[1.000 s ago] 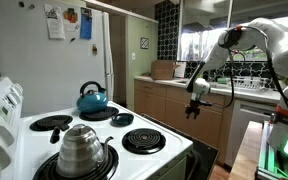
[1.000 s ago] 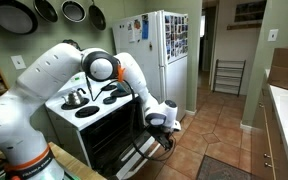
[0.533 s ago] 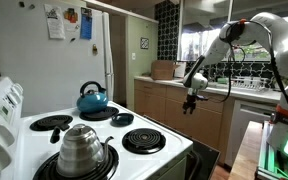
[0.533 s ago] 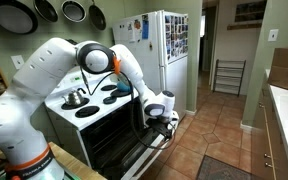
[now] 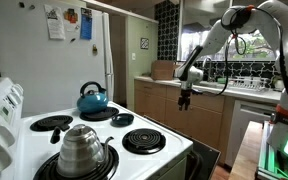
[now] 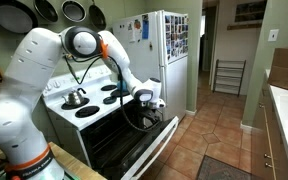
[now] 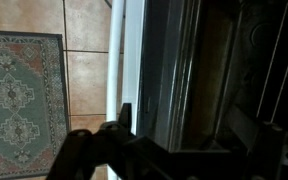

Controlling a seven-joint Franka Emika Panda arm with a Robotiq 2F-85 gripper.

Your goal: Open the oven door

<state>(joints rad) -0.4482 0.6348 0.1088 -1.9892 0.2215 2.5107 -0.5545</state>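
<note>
The white range [image 6: 89, 105] has its oven door [image 6: 149, 150] hanging partly open, tilted down and outward; the dark cavity shows behind it. A dark corner of the door shows in an exterior view [image 5: 199, 160]. My gripper [image 6: 147, 98] hangs in the air above the door's top edge, apart from it, and also shows in an exterior view [image 5: 185, 100]. In the wrist view the gripper [image 7: 184, 125] is open and empty, looking down on the door's white handle edge [image 7: 117, 60], dark panel and the oven racks [image 7: 269, 70].
A blue kettle [image 5: 93, 98] and a steel pot [image 5: 82, 148] stand on the burners. A white refrigerator [image 6: 164, 60] stands beside the range. A patterned rug [image 7: 24, 100] lies on the tiled floor. Wooden cabinets [image 5: 164, 105] line the far side.
My gripper has risen from the door's top edge and drawn back toward the range. The door has stayed hanging open.
</note>
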